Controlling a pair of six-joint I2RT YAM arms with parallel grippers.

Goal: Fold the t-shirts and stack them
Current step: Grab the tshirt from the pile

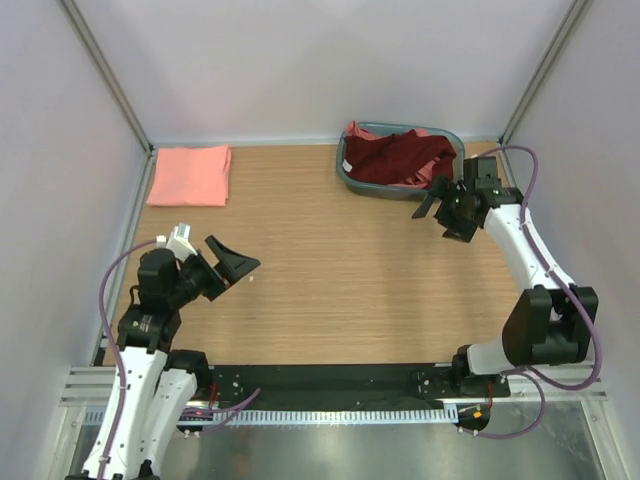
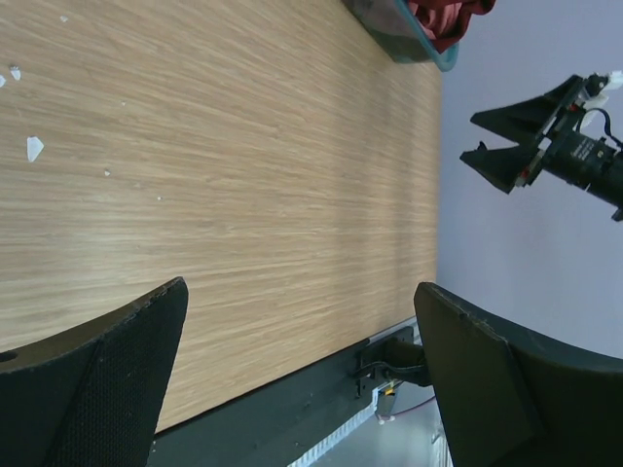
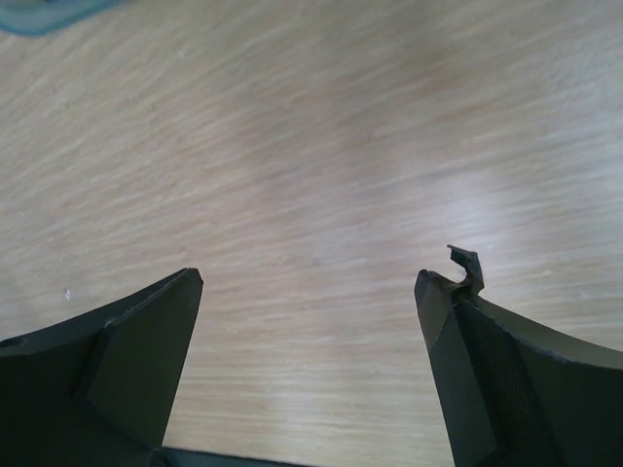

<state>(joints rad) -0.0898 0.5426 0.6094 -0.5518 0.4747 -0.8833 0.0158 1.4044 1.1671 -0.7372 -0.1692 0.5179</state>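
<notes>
A folded salmon-pink t-shirt lies flat at the table's far left. A crumpled dark maroon t-shirt fills the teal basket at the far right, with a bit of pink cloth showing at the basket's back corner. My left gripper hangs open and empty over the near left of the table. My right gripper is open and empty too, just in front of the basket's right end. The left wrist view shows the maroon t-shirt in the basket's corner and the right gripper.
Bare wooden tabletop lies between both grippers. Small white specks dot the wood near the left gripper. White walls and metal posts close in the table on three sides. A black base rail runs along the near edge.
</notes>
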